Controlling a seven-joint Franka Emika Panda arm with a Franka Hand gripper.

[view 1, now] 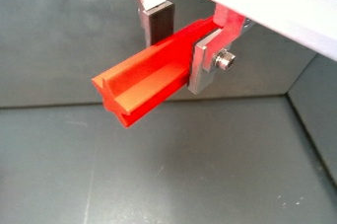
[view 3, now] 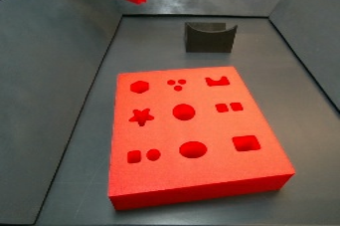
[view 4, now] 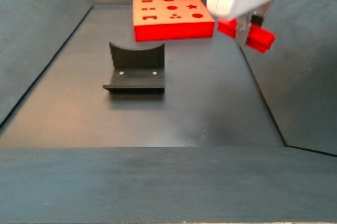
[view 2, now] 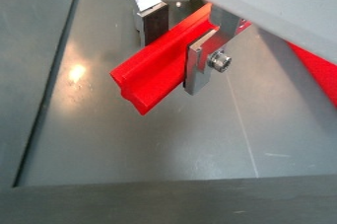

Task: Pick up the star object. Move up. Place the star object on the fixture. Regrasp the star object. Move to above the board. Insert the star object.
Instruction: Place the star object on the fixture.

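Both wrist views show the tool (view 1: 184,45) pinching the red star object (view 1: 142,80) (a long ridged bar).

The gripper (view 1: 182,42) above the floor has brushed-metal fingers (view 1: 207,58) clamping a smooth, glossy red plastic star object (view 1: 142,78)

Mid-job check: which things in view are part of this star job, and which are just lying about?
Job:
gripper, up off the floor, shut on the star object
fixture, unoccupied
board, star cutout unfilled

Lying about:
nothing seen in any view
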